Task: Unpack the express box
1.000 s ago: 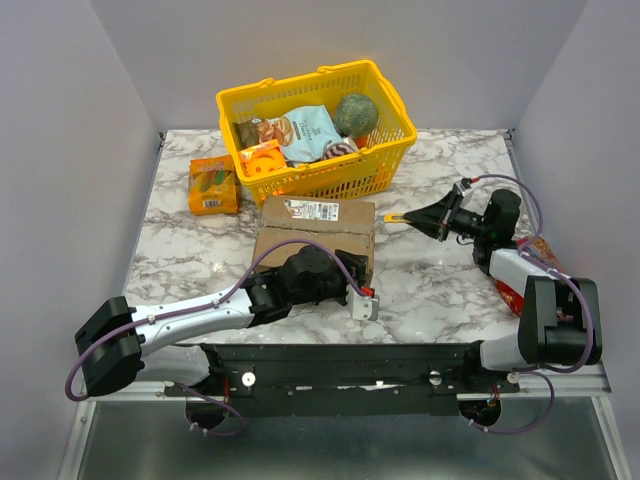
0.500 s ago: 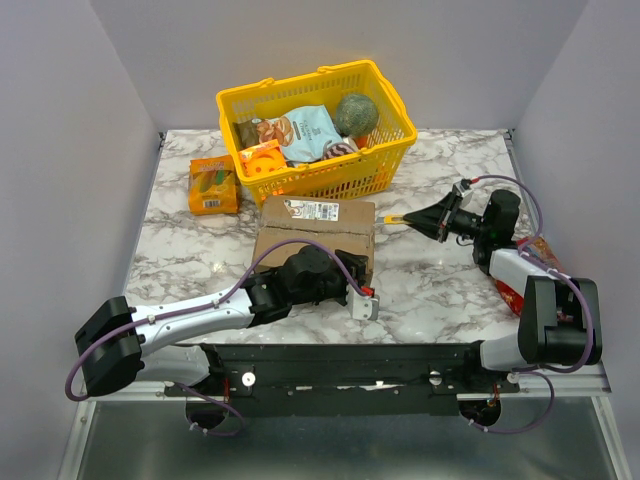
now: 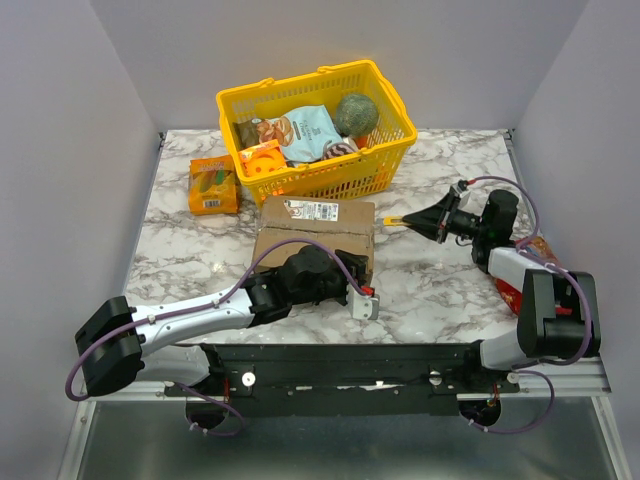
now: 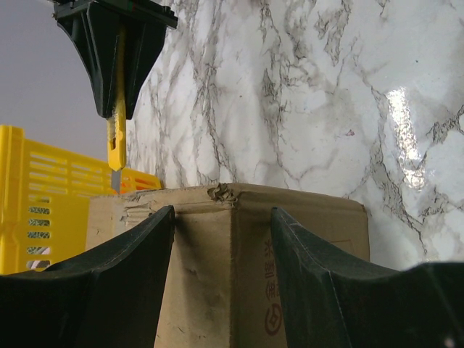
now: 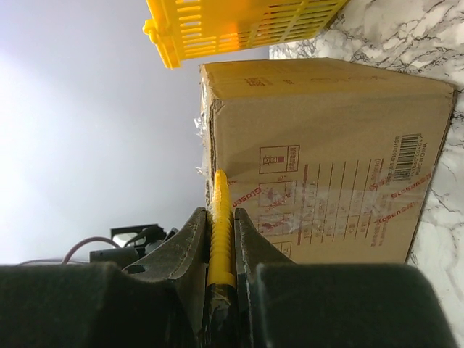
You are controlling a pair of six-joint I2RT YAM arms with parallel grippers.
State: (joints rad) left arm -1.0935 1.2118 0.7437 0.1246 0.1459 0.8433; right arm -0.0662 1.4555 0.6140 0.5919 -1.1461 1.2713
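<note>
The brown express box [image 3: 318, 235] (taped shut, white label up, one corner dented) rests on the counter [image 3: 440, 285]. The left gripper [image 4: 223, 215] is spread astride it, and the right gripper [image 3: 428, 218] clenches a yellow knife [image 3: 393, 218].

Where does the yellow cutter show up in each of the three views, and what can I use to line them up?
Top external: yellow cutter right of centre, tip pointing left toward the express box.
Left wrist: cutter upper left, tip pointing down at the box's top edge.
Right wrist: cutter bottom centre, clamped in the right tool.
Shared landmark: the express box, visible in all three.
</note>
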